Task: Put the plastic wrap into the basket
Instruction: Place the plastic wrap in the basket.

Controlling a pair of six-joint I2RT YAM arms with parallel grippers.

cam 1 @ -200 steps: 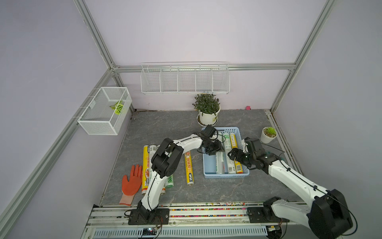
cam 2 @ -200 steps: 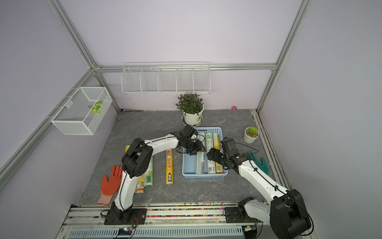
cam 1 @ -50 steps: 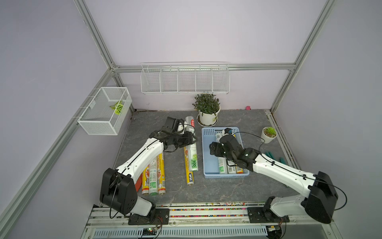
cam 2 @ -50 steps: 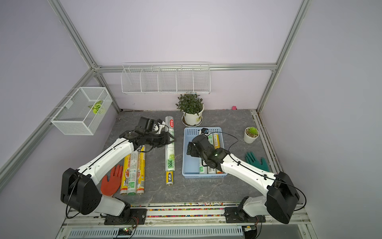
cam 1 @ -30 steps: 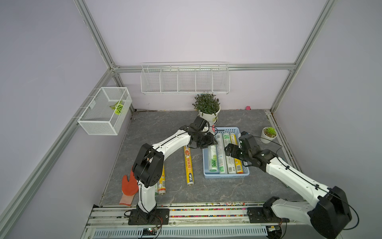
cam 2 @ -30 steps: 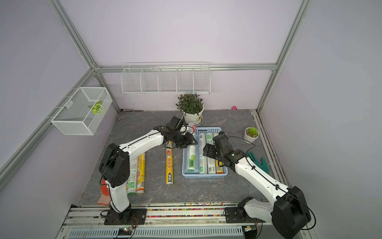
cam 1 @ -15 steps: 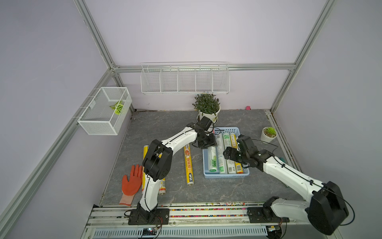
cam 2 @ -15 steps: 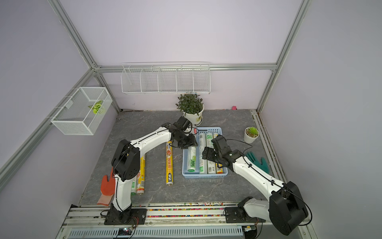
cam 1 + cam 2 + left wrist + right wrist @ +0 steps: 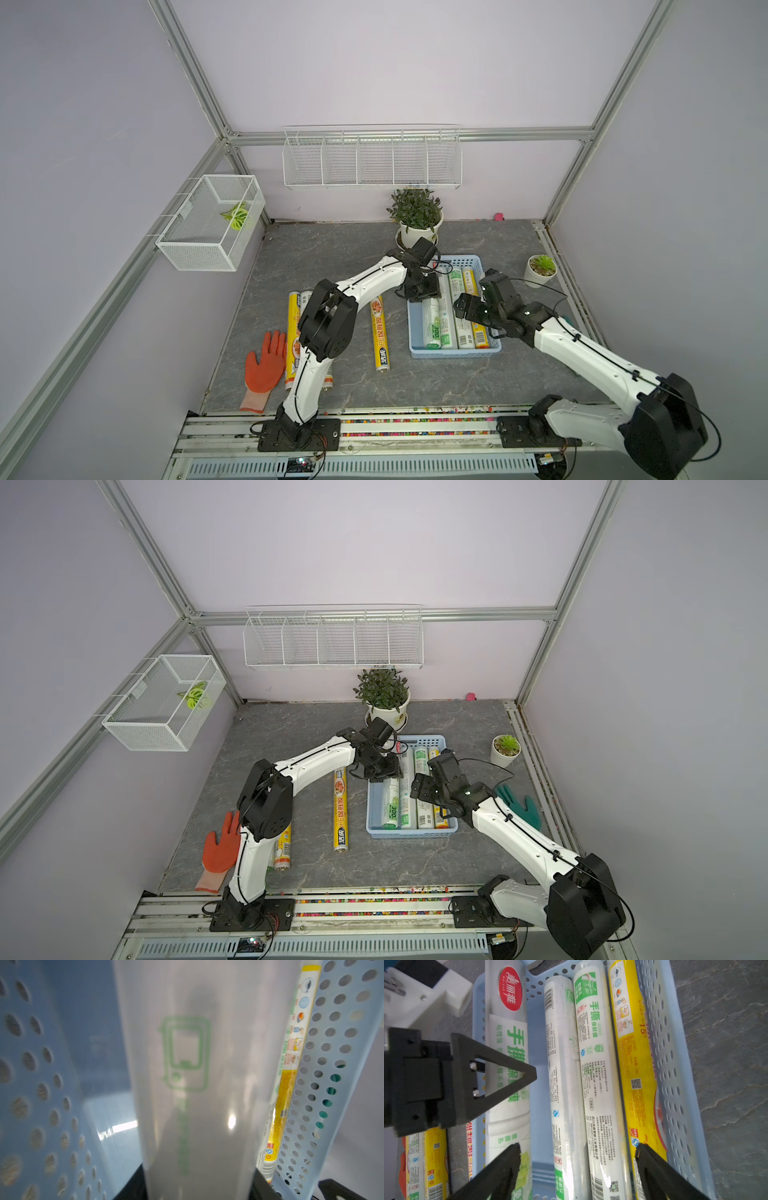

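The light-blue basket (image 9: 454, 354) (image 9: 675, 1064) sits right of centre with several rolls of plastic wrap side by side in it. My left gripper (image 9: 424, 289) (image 9: 199, 1185) is shut on the far end of a white green-labelled roll (image 9: 432, 328) (image 9: 197, 1084) (image 9: 508, 1022) in the basket's left lane. That end sticks out over the far rim. My right gripper (image 9: 466, 309) (image 9: 577, 1152) hangs open above two white rolls (image 9: 593, 1064) and a yellow one (image 9: 637, 1064), touching none. A yellow roll (image 9: 380, 332) lies on the floor.
More rolls (image 9: 293, 328) lie on the floor behind my left arm, beside an orange glove (image 9: 264, 370). A green glove (image 9: 517, 804) lies right of the basket. A large potted plant (image 9: 415, 216) stands close behind the basket, and a small pot (image 9: 540, 270) to the basket's right.
The left gripper carried the white roll from the floor over into the basket's left side. In the last half second both arms have moved a little to the right.
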